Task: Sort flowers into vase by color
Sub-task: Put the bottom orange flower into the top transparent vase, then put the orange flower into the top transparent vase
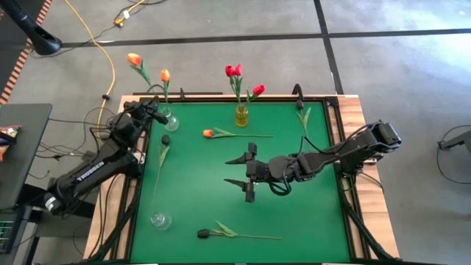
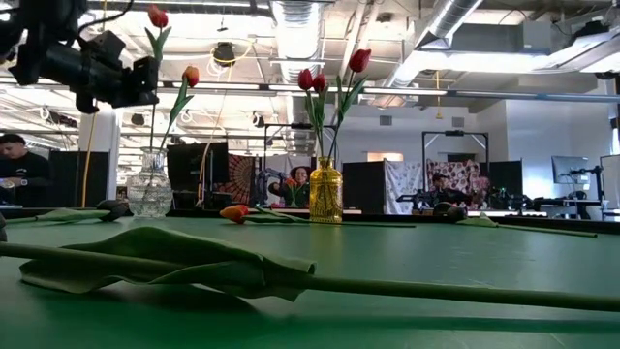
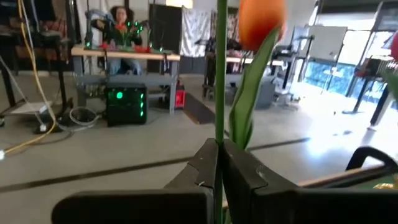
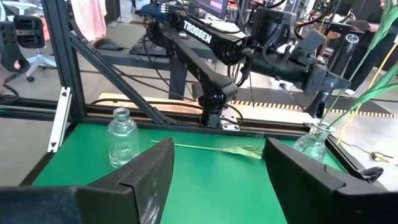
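The left arm reached toward ten o'clock, its gripper point(image 1: 156, 112) clamped tight. The right arm stretched in from three o'clock to mid-table, its gripper point(image 1: 243, 175) spread wide, pointing toward nine o'clock.

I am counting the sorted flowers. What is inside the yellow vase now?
The yellow vase holds three red tulips, their green stems going down into its neck. How deep the stems reach cannot be seen through the tinted glass.

Overhead and level table-height views share the green table point(image 1: 294, 221); wrist views seemingly close.
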